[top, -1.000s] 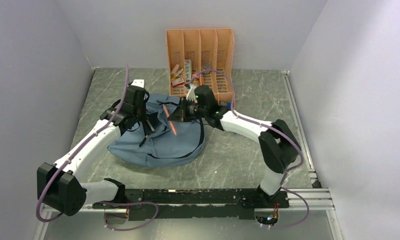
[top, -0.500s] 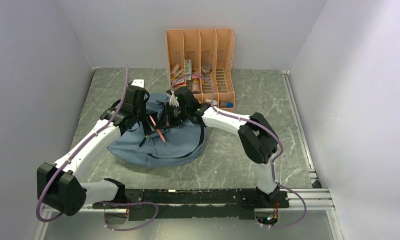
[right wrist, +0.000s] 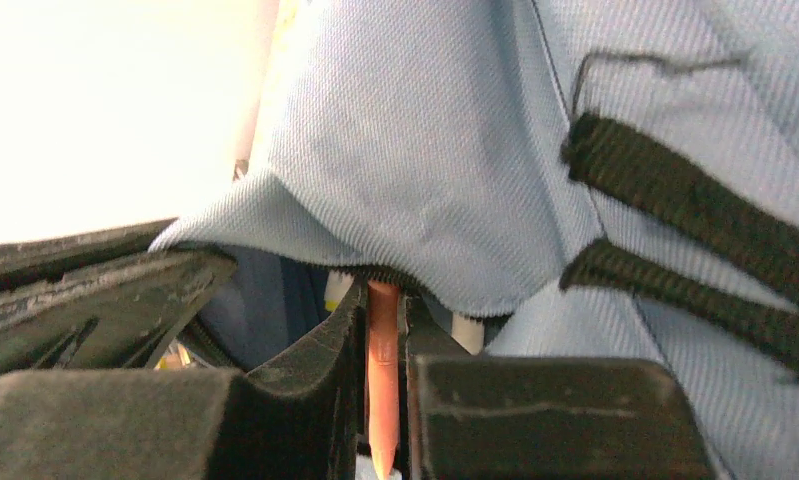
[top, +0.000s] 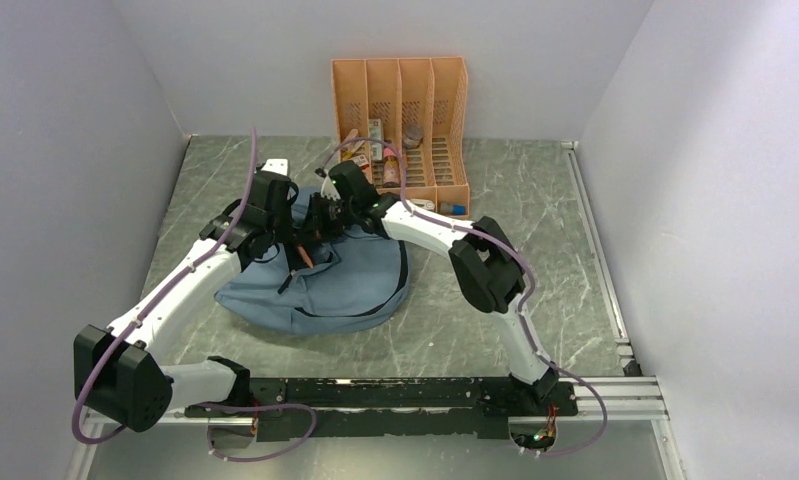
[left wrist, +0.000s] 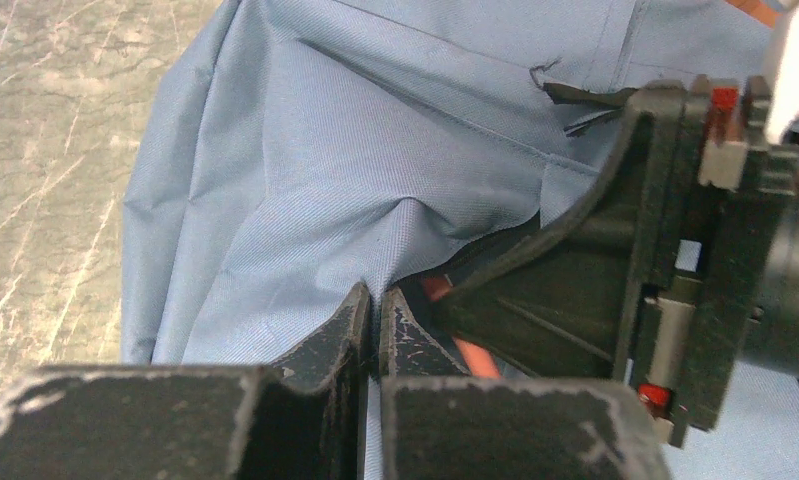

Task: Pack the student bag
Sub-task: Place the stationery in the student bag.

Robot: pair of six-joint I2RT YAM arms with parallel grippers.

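Jaws of the left gripper [left wrist: 373,312] pinched a fold of the student bag [top: 350,290] (lying centre-left in the overhead frame, on the worktop [top: 475,330]); the right gripper [right wrist: 380,300] clamped an orange pencil [right wrist: 382,365] at its opening.

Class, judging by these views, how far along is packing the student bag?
Done: left gripper pinches the edge of the student bag, lifting its mouth open. In hand: right gripper holds an orange pencil at that opening. Left: items sit in the orange organizer; bag contents are hidden.
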